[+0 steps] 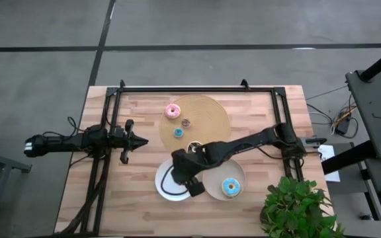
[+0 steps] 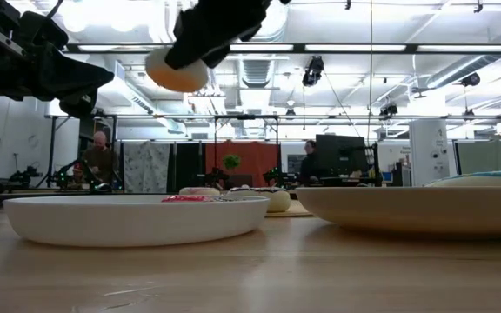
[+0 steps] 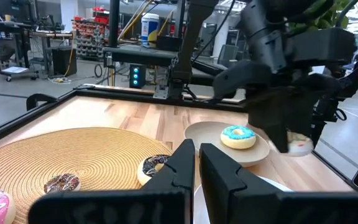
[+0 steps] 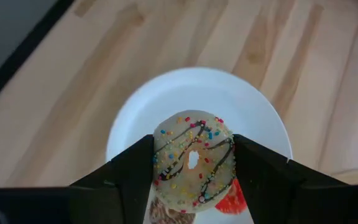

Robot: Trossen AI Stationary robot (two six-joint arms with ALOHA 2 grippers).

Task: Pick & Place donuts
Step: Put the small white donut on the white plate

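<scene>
The right gripper (image 4: 193, 163) is holding a sprinkled cream donut (image 4: 194, 158) tight between its fingers above the white plate (image 4: 166, 99), probably to drop it there.

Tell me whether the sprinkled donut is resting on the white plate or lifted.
Lifted: the right gripper holds the sprinkled donut between its jaws, above the white plate.

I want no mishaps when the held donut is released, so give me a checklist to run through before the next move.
1. Right end effector shut on the sprinkled donut: ok.
2. Donut above the white plate: ok.
3. Landing spot free: not ok, a red donut lies right below.
4. Height above plate: well clear in the low view, lower first.
5. Left end effector parked away: ok.
6. Blue donut on the neighbouring plate, out of the path: ok.
</scene>
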